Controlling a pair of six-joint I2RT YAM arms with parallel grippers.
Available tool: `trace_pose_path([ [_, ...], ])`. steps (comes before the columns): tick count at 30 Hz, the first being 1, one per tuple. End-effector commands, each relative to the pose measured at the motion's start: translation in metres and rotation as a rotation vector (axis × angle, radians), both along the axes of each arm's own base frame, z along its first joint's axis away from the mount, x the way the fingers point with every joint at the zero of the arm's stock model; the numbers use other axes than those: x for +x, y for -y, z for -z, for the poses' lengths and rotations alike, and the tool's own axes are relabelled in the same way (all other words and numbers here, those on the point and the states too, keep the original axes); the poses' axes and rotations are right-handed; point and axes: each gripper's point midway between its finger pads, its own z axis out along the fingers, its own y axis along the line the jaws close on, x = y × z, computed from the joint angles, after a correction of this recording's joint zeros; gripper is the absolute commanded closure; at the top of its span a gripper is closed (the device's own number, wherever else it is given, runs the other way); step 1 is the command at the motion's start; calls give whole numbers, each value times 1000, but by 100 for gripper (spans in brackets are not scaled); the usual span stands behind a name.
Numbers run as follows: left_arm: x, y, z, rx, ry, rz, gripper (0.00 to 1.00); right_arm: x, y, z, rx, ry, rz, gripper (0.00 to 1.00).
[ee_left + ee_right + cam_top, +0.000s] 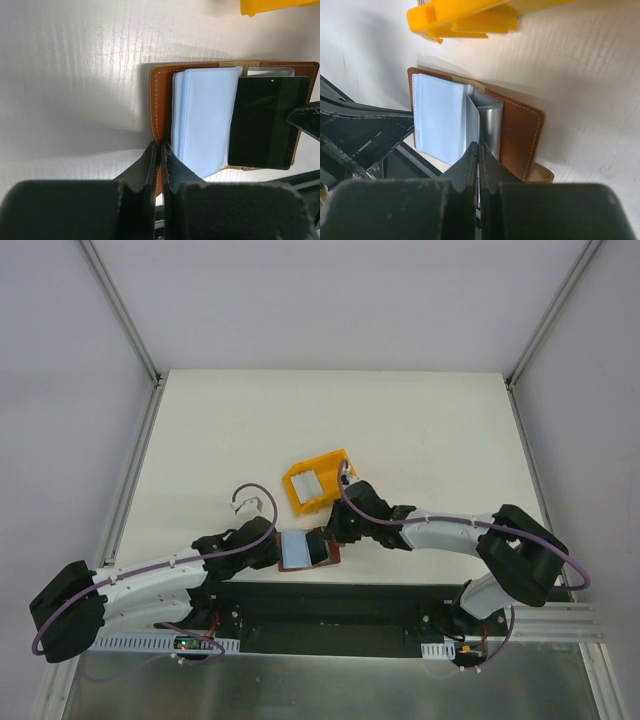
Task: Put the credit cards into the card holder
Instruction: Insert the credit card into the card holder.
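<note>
The card holder (300,552) lies open near the table's front edge, between both grippers. Its brown cover (157,100) frames pale grey sleeves (207,120). My left gripper (160,149) is shut on the cover's brown left border. My right gripper (479,148) is shut on a thin grey inner leaf (472,117) that stands up at the fold, beside the brown flap (520,135). Several light credit cards lie in the yellow bin (335,462). A small white clip on my left arm's cable sits left of the bin.
The yellow bin (465,17) stands just behind the card holder. The right gripper's black tip (262,122) covers the holder's right edge in the left wrist view. The left arm's black links (365,130) are close on the other side. The black base rail (330,610) runs right under the holder.
</note>
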Motion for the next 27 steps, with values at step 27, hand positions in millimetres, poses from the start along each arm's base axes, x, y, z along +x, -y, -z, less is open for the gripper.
trace_pose_path([
  [27,-11,-11,30,76,-58,7,100,7,-4,12,228,-11,94,99],
])
